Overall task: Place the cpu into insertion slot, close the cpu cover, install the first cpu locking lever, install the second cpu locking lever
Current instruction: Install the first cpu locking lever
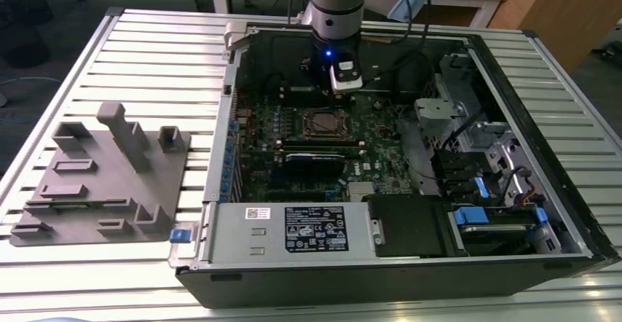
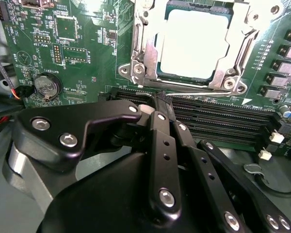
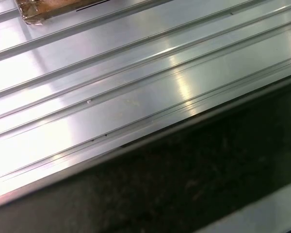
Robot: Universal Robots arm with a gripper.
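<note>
Nearest in the second wrist view is the end effector (image 2: 161,99). Its black fingers (image 2: 160,141) are drawn narrow, tips together, with nothing seen between them, over the long black memory slots (image 2: 223,121). Just beyond, the cpu (image 2: 196,43) lies flat with the silver cpu cover (image 2: 143,43) closed around it. In the exterior view the insertion slot (image 1: 325,122) sits mid-motherboard (image 1: 379,143) inside the open computer case (image 1: 389,278), on the ribbed worktop (image 1: 146,52).
</note>
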